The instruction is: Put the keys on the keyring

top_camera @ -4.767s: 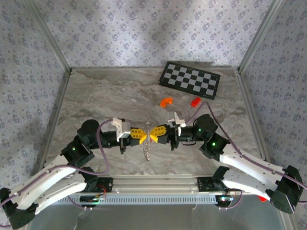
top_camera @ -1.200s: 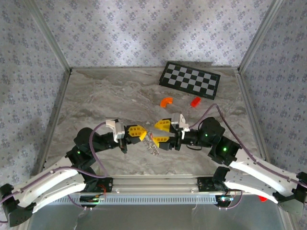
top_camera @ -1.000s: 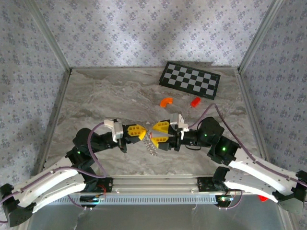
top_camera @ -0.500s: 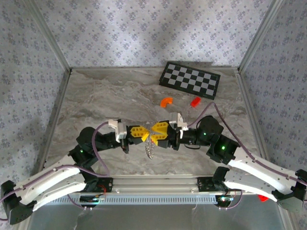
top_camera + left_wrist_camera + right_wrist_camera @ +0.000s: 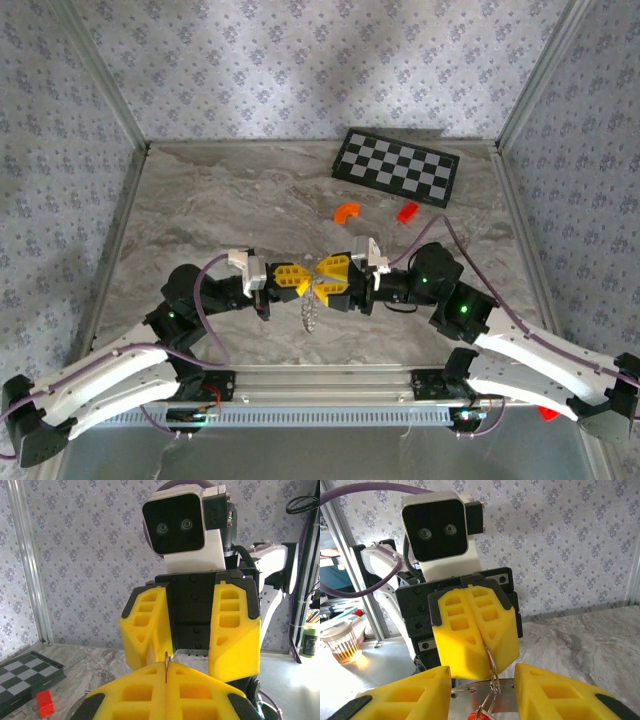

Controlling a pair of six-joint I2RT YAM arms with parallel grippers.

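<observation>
Keyring (image 5: 492, 677) at near centre, pinched in our fully closed left gripper (image 5: 166, 675) | right gripper (image 5: 320, 284) facing it, part open, gripping nothing | red key (image 5: 479, 714) beside ring; we cannot tell if threaded, so we judge task unfinished

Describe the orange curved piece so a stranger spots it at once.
Find the black-and-white checkered board at the far right of the grey marbled table. Of two small pieces just in front of it, the orange arc-shaped piece is the left one. Its neighbour, the red rectangular brick, is straight-sided; this one curves.
</observation>
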